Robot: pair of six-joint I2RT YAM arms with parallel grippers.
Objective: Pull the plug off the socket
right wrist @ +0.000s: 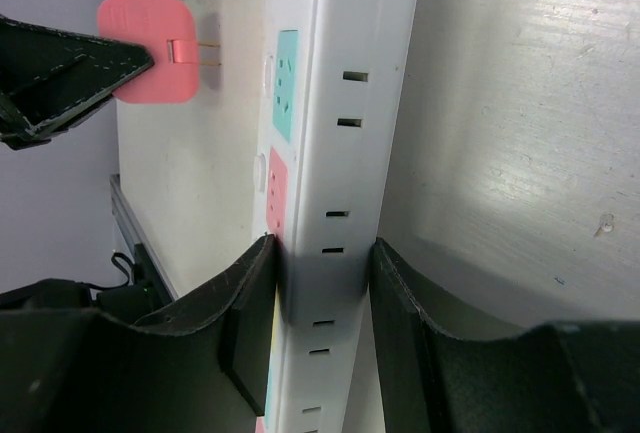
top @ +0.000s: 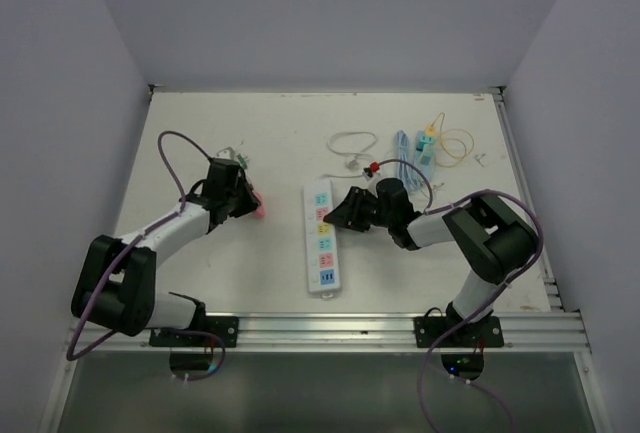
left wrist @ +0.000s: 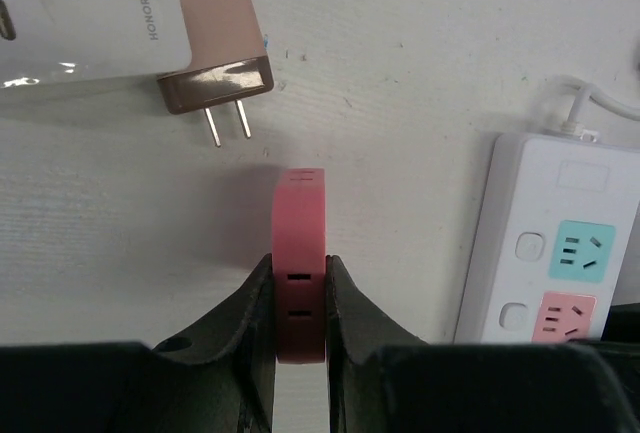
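Note:
The socket is a white power strip (top: 322,238) with coloured outlets, lying lengthwise in the middle of the table. My right gripper (top: 345,213) reaches in from the right and is shut across the strip's (right wrist: 345,103) thickness, one finger on top and one underneath. The pink plug (top: 260,209) is out of the strip and sits left of it, above the table. My left gripper (left wrist: 299,263) is shut on the pink plug (left wrist: 299,253), squeezing its flat sides. The right wrist view shows the plug (right wrist: 150,48) with its bare prongs pointing toward the strip, a gap between them.
A white Honor charger (left wrist: 100,13) with a brown two-pin adapter (left wrist: 215,43) lies just beyond the left gripper. At the back of the table lie a white cable (top: 352,143), a blue cable (top: 405,148) and a yellow cable (top: 455,143).

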